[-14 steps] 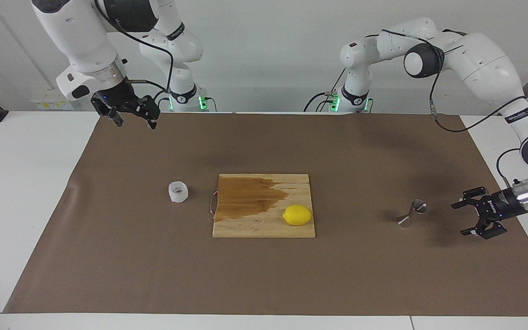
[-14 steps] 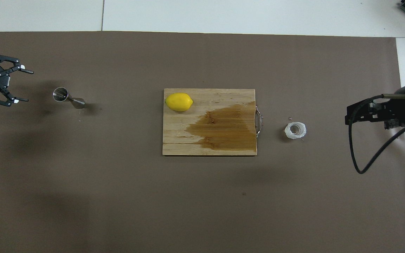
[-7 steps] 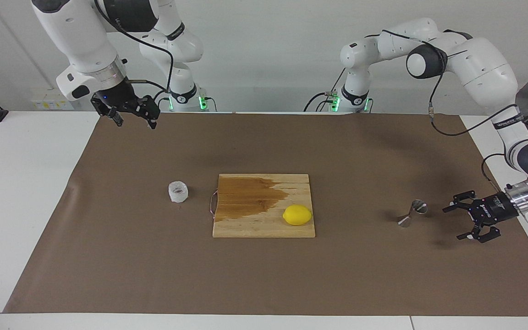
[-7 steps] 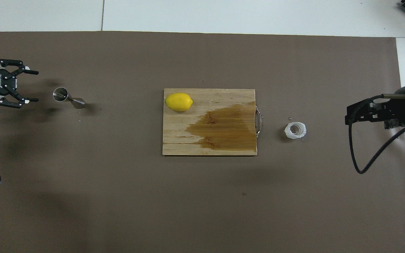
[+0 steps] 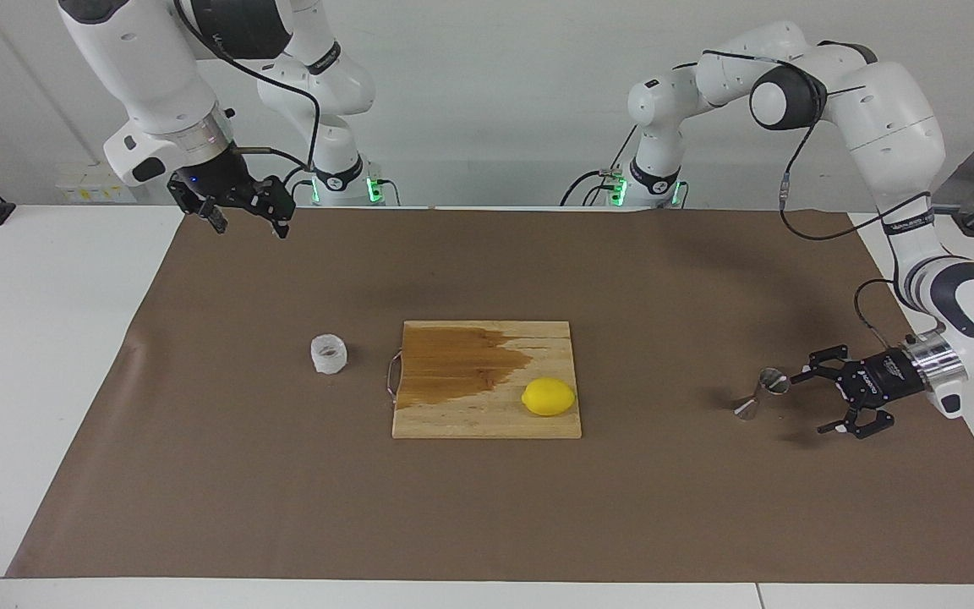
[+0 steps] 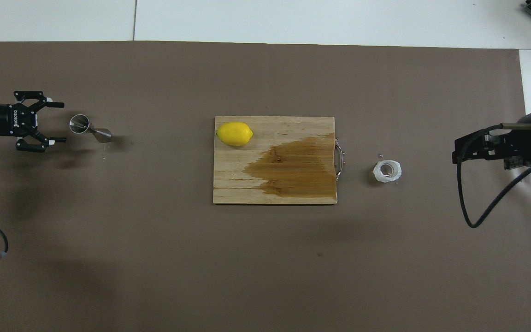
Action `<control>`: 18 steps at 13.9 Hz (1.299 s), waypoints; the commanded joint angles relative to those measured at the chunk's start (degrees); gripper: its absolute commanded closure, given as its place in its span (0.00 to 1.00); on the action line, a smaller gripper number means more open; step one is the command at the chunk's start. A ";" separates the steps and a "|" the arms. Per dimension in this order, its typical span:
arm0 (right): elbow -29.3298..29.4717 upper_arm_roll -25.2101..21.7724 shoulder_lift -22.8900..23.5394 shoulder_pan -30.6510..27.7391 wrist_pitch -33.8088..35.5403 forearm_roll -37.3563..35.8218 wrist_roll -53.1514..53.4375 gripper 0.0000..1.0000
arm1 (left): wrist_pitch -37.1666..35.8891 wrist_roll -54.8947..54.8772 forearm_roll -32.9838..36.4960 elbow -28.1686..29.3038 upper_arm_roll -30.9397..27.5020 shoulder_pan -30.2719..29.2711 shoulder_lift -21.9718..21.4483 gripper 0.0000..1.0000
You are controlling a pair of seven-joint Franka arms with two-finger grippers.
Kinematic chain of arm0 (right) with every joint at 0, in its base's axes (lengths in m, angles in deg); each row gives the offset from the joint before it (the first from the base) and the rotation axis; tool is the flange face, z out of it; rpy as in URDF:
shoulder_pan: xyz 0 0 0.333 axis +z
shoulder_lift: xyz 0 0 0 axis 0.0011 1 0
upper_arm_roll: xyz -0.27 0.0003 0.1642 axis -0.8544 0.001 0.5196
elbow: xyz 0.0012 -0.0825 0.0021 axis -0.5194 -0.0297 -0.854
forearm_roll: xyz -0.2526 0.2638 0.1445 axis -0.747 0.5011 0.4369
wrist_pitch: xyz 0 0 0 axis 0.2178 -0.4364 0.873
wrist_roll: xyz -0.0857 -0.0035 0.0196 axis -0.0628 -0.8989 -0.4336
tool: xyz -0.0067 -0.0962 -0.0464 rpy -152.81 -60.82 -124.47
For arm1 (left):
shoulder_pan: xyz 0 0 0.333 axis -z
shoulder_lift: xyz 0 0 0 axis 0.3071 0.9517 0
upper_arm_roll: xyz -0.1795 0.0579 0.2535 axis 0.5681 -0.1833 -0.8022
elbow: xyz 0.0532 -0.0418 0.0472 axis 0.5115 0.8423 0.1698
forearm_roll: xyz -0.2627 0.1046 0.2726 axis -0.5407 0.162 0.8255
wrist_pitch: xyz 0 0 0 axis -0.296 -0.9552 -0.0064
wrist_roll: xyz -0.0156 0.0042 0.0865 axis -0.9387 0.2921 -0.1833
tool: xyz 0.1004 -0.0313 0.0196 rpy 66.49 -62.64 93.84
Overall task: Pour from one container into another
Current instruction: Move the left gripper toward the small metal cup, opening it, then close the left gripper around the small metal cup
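- The left gripper (image 5: 822, 403) has come closer to the steel jigger (image 5: 763, 392) during the last second. Its fingers (image 6: 58, 104) are spread wide and released, and they hold nothing.
- In the facing view the upper fingertip is now just beside the jigger's rim; I cannot tell if it touches. The gripper is turned sideways and points at the jigger along the bench (image 5: 47, 338).
- The jigger stands upright on the brown paper (image 6: 247, 258), toward the left arm's end of the bench, well apart from the cutting board (image 6: 247, 184).
- The white ribbed cup (image 5: 328, 354) has not moved. It stands beside the board's handle, toward the right arm's end.
- The right gripper (image 5: 243, 222) stays high over the paper's edge next to its own base, fingers released and empty. This arm waits.
- The lemon (image 6: 234, 133) lies on the board, next to a wet stain.
- My judgement: the jigger is about to be grasped; no pouring has begun.
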 commanded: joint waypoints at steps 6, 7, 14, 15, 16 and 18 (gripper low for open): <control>-0.36 0.20 -0.79 -0.47 0.72 1.25 -0.05 0.00 | 0.75 -6.98 -7.12 12.39 0.18 0.78 -6.30 0.00; -0.36 0.20 -0.79 -0.48 0.72 1.25 -0.05 0.00 | 1.53 -7.42 -8.70 13.53 0.18 0.78 -6.48 0.00; -0.36 0.20 -0.79 -0.48 0.64 1.25 -0.05 0.00 | 5.50 -7.78 -11.79 17.15 0.26 2.37 -7.45 0.00; -0.36 0.20 -0.79 -0.48 0.72 1.25 -0.05 0.00 | 5.67 -7.78 -12.23 17.76 0.26 2.45 -7.54 0.00; -0.36 0.20 -0.79 -0.48 0.72 1.25 -0.05 0.00 | 5.93 -7.95 -13.10 18.81 0.26 2.54 -7.98 0.00; -0.36 0.20 -0.79 -0.39 0.72 1.25 -0.05 0.00 | 6.02 -9.79 -14.16 19.96 0.26 2.80 -8.24 0.00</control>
